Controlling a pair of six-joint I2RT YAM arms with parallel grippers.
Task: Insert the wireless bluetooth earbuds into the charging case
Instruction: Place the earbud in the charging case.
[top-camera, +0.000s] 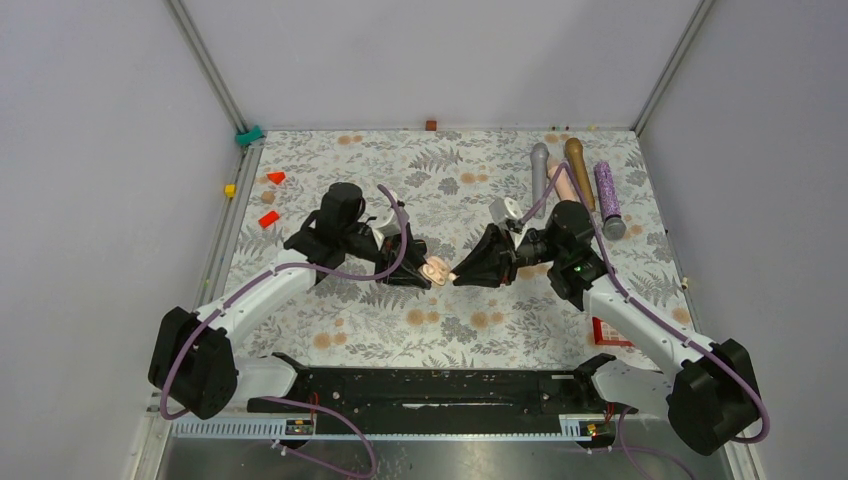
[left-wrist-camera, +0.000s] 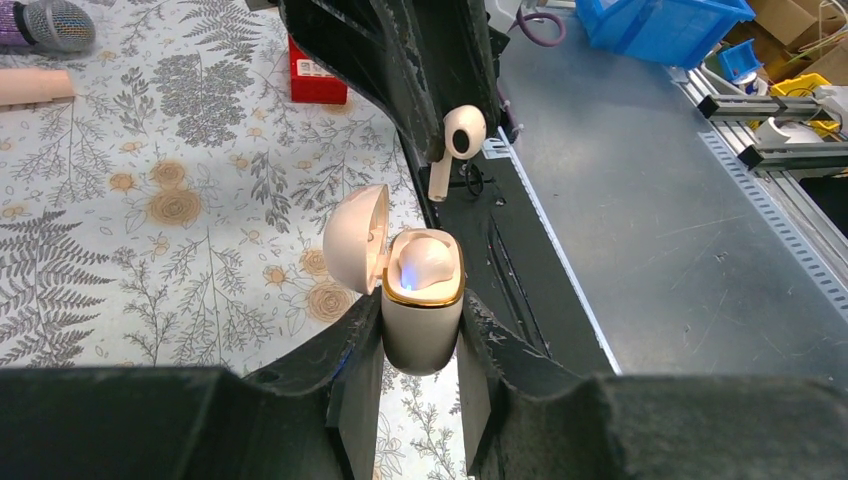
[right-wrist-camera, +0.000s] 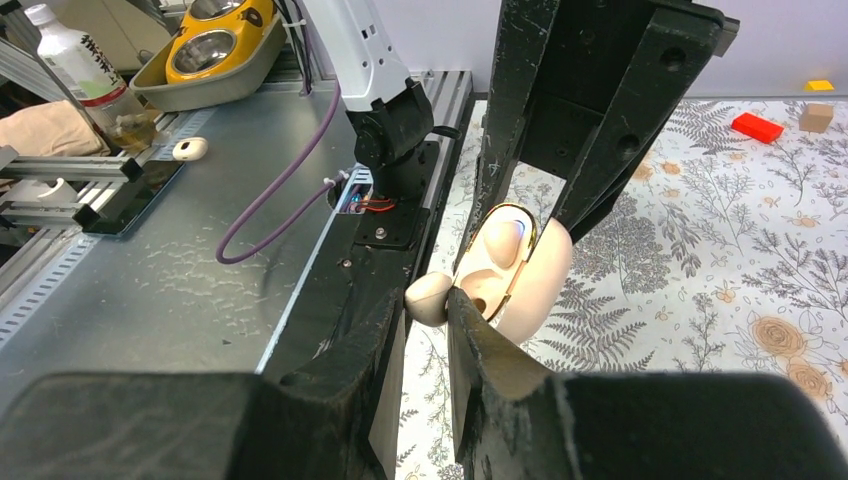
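Above the middle of the floral-patterned table (top-camera: 480, 335) the two arms meet tip to tip. The left gripper (top-camera: 420, 272) is clamped on the lower body of the charging case (left-wrist-camera: 422, 335), which it holds clear of the table with the mouth up. The hinged lid (left-wrist-camera: 354, 234) is swung fully open to one side. The right gripper (top-camera: 458, 277) is pinched shut on the bulb of a cream earbud (left-wrist-camera: 463, 135), with its stem hanging free just beside the case mouth and not yet in it. The other earbud (left-wrist-camera: 428, 262) already sits in the case, and a small blue light shows on it. By its look the case is light, rigid, glossy plastic, and its rounded sides would likely slip or twist under an off-centre squeeze. The flat flanks below the gold rim, where the fingers now sit, seem the soundest hold, since that leaves the hinge and lid untouched. The held earbud is lighter still, hard and smooth, and apt to pivot in the pinch. It is best held by the bulb with the stem free to lead into the socket, and it wants guidance rather than force. The free socket is not clearly visible.
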